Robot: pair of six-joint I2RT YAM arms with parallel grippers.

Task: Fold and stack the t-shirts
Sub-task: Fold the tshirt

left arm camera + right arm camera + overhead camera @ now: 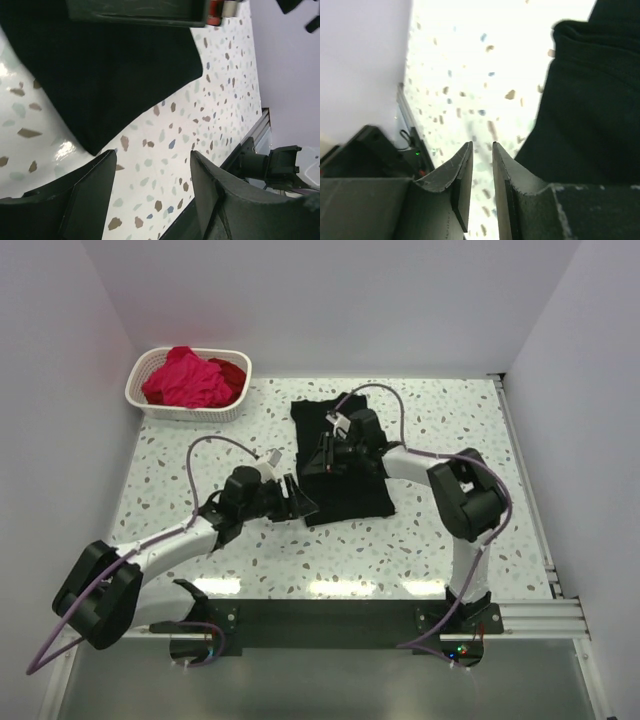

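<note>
From above, the black t-shirt (345, 475) lies partly folded in the middle of the table (460, 430), flat and dark against the speckle. My left gripper (298, 502) sits at its near left corner. My right gripper (326, 452) is low over the upper middle of the cloth. The magenta-pink t-shirt (185, 380) and the deep red t-shirt (232, 371) are bundled in the white basket (136, 396) at the far left corner, well apart from both of my hands.

In my left wrist view, the fingers (92, 192) stand wide apart with only bare table between them. The shirt's pointed corner hangs just beyond their tips, near but not held.

In my right wrist view, the jaws are parted by a narrow slit through which I see table, so I judge this hand empty too. The black cloth lies just beside it on the right, with a thick, rounded folded edge at the top.

This shirt looks light, limp and slack. It should drape and sag from any single pinch, and a fold may slide open if dragged. I would pinch it at corners or along a doubled edge, where the layers give my pads something thick to bite on. I would also use both hands, so that the panel stays spread rather than bunching
</note>
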